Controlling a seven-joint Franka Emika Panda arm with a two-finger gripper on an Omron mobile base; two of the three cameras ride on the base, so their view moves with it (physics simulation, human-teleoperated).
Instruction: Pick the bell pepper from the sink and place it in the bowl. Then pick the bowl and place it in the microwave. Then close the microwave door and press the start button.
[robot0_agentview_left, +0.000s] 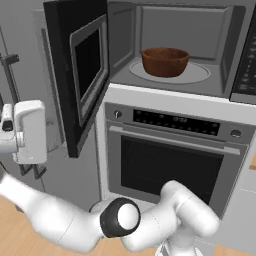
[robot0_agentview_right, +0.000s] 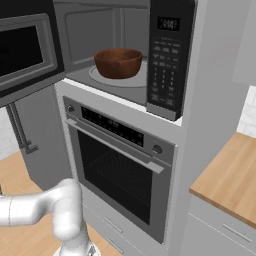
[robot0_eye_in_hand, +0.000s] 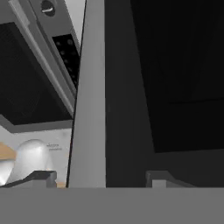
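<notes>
Two dark finger tips of the gripper (robot0_eye_in_hand: 103, 178) stand apart at the bottom of the hand view, one on each side of the steel-grey edge of the microwave door (robot0_eye_in_hand: 131, 87), with nothing clamped between them; the jaws read as open, close up against the door's outer face. In the left base view the white hand (robot0_agentview_left: 27, 131) sits at the far left, just outside the swung-out microwave door (robot0_agentview_left: 80, 75), near its lower edge. The door stands wide open, hinged on the left, its dark window facing away from the cavity. Inside the microwave (robot0_agentview_left: 175, 45) the reddish-brown bowl (robot0_agentview_left: 165, 61) rests upright on the round glass turntable (robot0_agentview_left: 200, 75), roughly centred; the right base view shows the same bowl (robot0_agentview_right: 118, 62) just left of the dark button panel (robot0_agentview_right: 164, 65). Whether the bell pepper lies inside the bowl cannot be told from these angles. Below the microwave is the oven (robot0_agentview_left: 170, 160) with its horizontal bar handle, and a wooden countertop (robot0_agentview_right: 230, 175) stretches off to the right.
</notes>
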